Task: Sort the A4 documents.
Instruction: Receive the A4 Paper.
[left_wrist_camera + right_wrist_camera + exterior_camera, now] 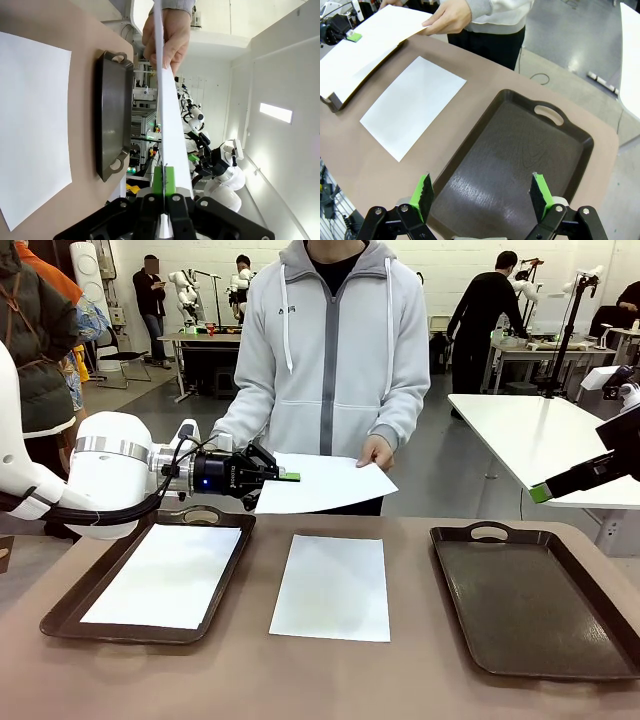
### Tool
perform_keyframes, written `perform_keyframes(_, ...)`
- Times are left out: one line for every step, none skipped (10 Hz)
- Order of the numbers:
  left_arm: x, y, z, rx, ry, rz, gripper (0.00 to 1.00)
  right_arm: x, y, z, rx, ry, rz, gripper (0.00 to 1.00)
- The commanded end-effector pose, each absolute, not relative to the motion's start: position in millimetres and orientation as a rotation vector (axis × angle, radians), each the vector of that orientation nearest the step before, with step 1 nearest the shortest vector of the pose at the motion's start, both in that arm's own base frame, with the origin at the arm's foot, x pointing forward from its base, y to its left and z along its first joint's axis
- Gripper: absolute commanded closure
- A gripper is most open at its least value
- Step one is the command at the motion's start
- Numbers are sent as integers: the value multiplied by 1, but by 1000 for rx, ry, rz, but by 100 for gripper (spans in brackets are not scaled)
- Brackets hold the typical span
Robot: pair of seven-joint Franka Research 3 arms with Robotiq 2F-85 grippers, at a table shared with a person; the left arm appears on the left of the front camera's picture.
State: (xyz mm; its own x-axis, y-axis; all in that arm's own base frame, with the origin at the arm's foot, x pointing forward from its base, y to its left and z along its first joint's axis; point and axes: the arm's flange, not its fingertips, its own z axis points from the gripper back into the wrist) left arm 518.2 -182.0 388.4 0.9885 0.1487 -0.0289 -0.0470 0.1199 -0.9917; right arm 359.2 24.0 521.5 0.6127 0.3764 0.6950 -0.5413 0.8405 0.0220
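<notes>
Nearest, the tabletop (400, 680) carries 2 dark trays and 2 of the A4 documents. The left tray (120, 632) has 1 tray sheet (160, 575) lying flat inside it. A loose sheet (332, 587) rests on the bare surface between the trays, and the right tray (540, 605) holds nothing. Both lying sheets run their long axis near to far, as the trays do. The right tool (482, 194) hangs over the right tray, jaws spread wide, gripping nothing.

Farther off, above the far end of the left tray, the left tool (290, 477) is pinching the left edge of the held sheet (325, 485). The person's hand (376, 452) grips its opposite side. That sheet hangs roughly level in the air between them, with its long axis across the tabletop, crosswise to the trays.

The left arm is clearly the nearer one. The held sheet stretches away to that tool's right, while the left tray lies just below and nearer. Setting it there would likely need the hand to let go and a quarter turn.
</notes>
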Motion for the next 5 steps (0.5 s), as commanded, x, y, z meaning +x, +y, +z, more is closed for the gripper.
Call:
perform_keyframes(516, -183, 389, -1429, -103, 151, 100, 360, 24, 520, 246, -739, 537, 0)
perform_keyframes(516, -183, 389, -1430, -95, 138, 100, 360, 24, 520, 246, -739, 537, 0)
perform_keyframes(516, -182, 391, -1428, -55, 135, 100, 360, 24, 520, 246, -739, 537, 0)
perform_keyframes(514, -177, 394, -1406, -22, 123, 100, 360, 24, 520, 246, -739, 537, 0)
perform_keyframes(518, -182, 388, -1440, -82, 141, 100, 360, 24, 520, 246, -739, 537, 0)
